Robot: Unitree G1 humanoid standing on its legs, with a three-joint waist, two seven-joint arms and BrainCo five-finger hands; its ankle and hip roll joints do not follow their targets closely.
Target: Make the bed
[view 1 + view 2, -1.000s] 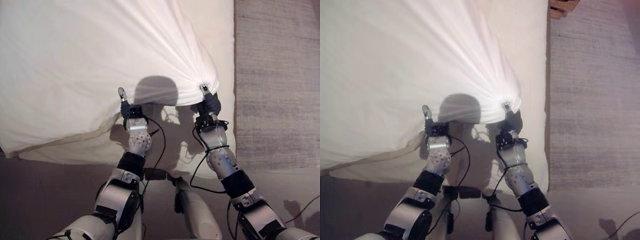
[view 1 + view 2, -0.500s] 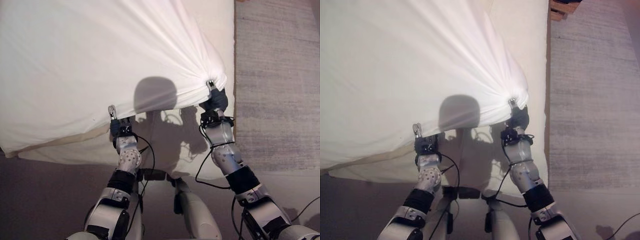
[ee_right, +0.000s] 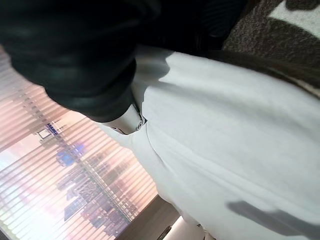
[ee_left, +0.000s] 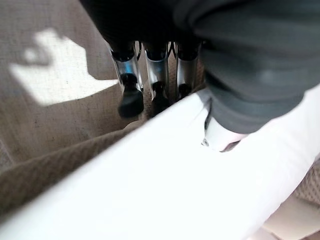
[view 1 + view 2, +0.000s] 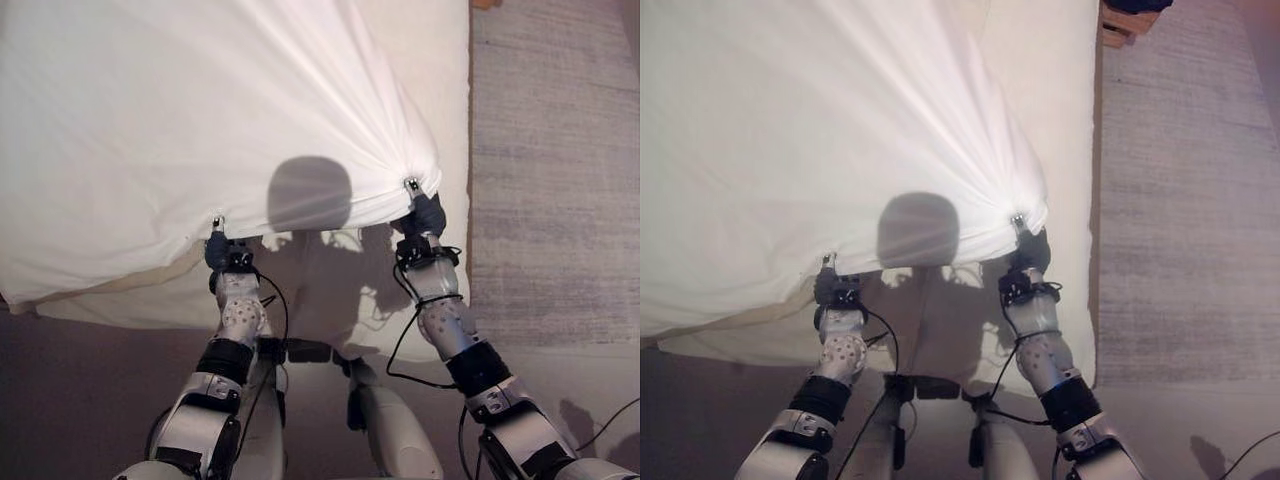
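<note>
A white sheet (image 5: 180, 130) covers most of the bed, and its near edge hangs lifted above the beige mattress (image 5: 330, 290). My right hand (image 5: 424, 214) is shut on the sheet near the bed's right side, with folds fanning out from the grip. In the right wrist view a silver fingertip (image 3: 131, 119) presses into the white cloth (image 3: 225, 150). My left hand (image 5: 222, 250) is at the sheet's near edge further left. In the left wrist view the white edge (image 4: 150, 175) runs between its fingers (image 4: 129, 95) and thumb, pinched.
Along the bed's right side lies a grey carpet (image 5: 550, 180). A wooden object (image 5: 1125, 18) stands at the far right corner. The floor at the foot of the bed (image 5: 80, 400) is dark.
My left hand has moved left along the sheet's near edge and closed on it. My right hand keeps its hold, having shifted only slightly.
</note>
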